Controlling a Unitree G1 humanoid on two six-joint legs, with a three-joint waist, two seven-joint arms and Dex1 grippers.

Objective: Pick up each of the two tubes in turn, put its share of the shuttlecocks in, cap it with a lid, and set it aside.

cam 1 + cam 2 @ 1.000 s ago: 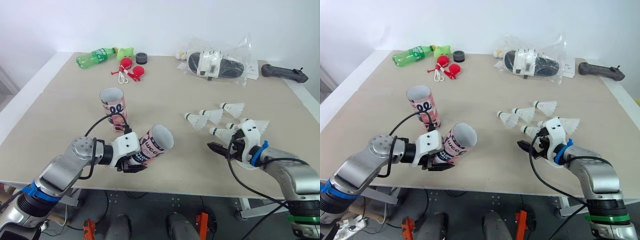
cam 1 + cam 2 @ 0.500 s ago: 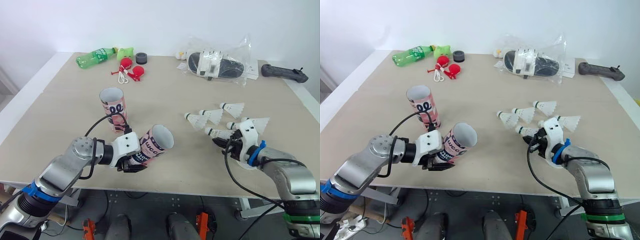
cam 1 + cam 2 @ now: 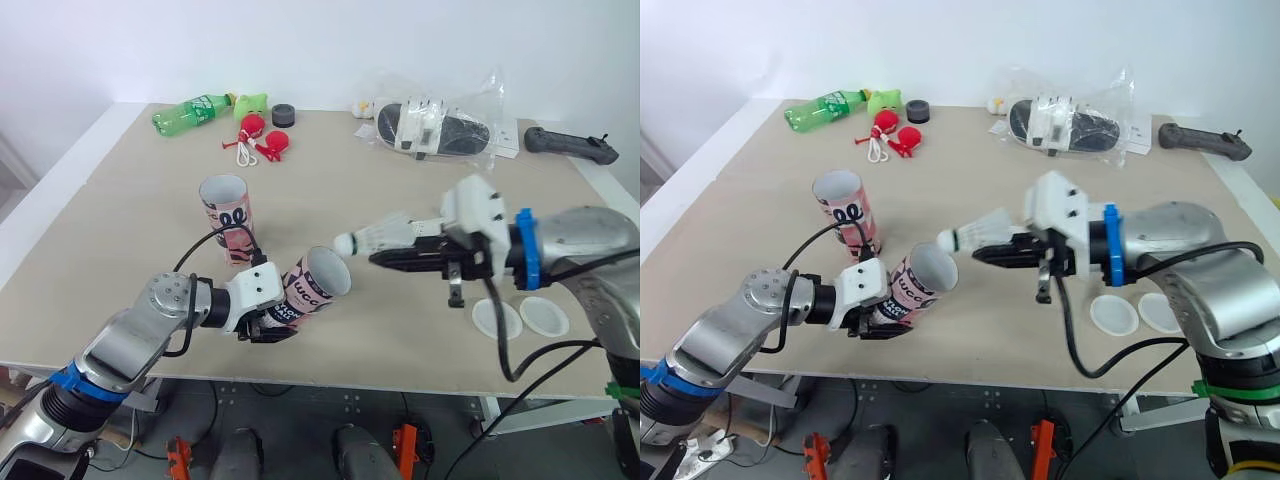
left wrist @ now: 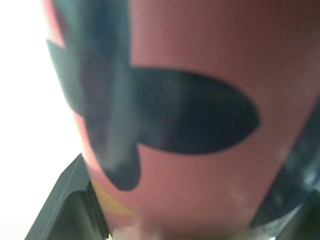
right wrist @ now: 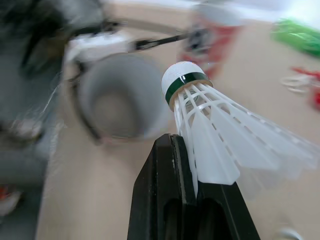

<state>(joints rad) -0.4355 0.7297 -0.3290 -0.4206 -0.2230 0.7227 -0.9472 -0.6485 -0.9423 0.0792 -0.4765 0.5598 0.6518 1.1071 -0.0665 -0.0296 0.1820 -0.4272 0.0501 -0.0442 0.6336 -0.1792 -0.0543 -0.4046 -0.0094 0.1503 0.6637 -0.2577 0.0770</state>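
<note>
A pink tube (image 3: 312, 288) is tilted just above the table's front, its open mouth facing right, and my left gripper (image 3: 262, 325) is shut on its lower end. In the left wrist view the tube's pink and black wall (image 4: 190, 125) sits between the fingers. A second pink tube (image 3: 227, 215) stands upright behind it. My right gripper (image 3: 385, 259) is shut on the feathers of a white shuttlecock (image 3: 378, 237). The shuttlecock's cork points at the tilted tube's mouth (image 5: 122, 97), a short way from it. Two white lids (image 3: 497, 318) (image 3: 543, 314) lie flat at the front right.
At the back of the table lie a green bottle (image 3: 195, 112), red items with a white cord (image 3: 262, 142), a black round piece (image 3: 284, 115), a clear bag holding shoes (image 3: 440, 125) and a black controller (image 3: 570, 145). The table's front edge runs just below both grippers.
My right gripper has shut on a shuttlecock, risen from the table and swung left to the tilted tube's mouth. The left arm has held the tube still.
</note>
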